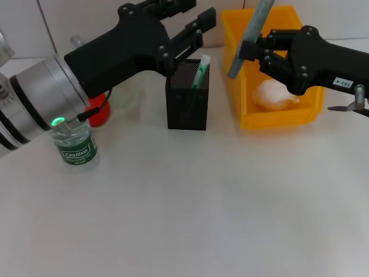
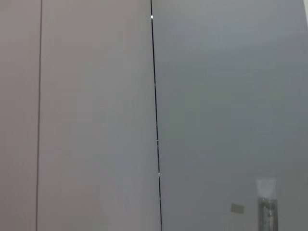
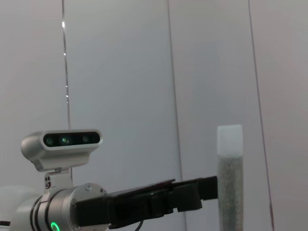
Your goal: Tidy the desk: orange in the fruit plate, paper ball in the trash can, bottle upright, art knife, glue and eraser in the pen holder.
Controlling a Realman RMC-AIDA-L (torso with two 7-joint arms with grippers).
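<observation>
1. The right gripper was raised above the yellow plastic trash bin at the far right of the white desk. Its fingers were clenched on a long grey glitter-textured stick with a pale cap, most likely the art knife.
2. In the head view the grey stick was tilted, its lower end below the fingers and over the bin's near-left part, its upper end running out of the top of the picture. In the right wrist view the same stick stood with its pale cap uppermost.
3. A crumpled white paper ball lay inside the yellow bin, below the right gripper and apart from it.
4. The left gripper hovered above and just behind the black mesh pen holder. Its fingers were parted and held nothing.
5. A green-and-white glue stick stood tilted in the pen holder, just below the left gripper's fingertips and not touched by them.
6. A small clear bottle with a green label stood upright at the near left, under the left arm.
7. An orange fruit sat behind the bottle, partly hidden by the arm; the plate under it could not be made out clearly.
8. The eraser could not be located.
</observation>
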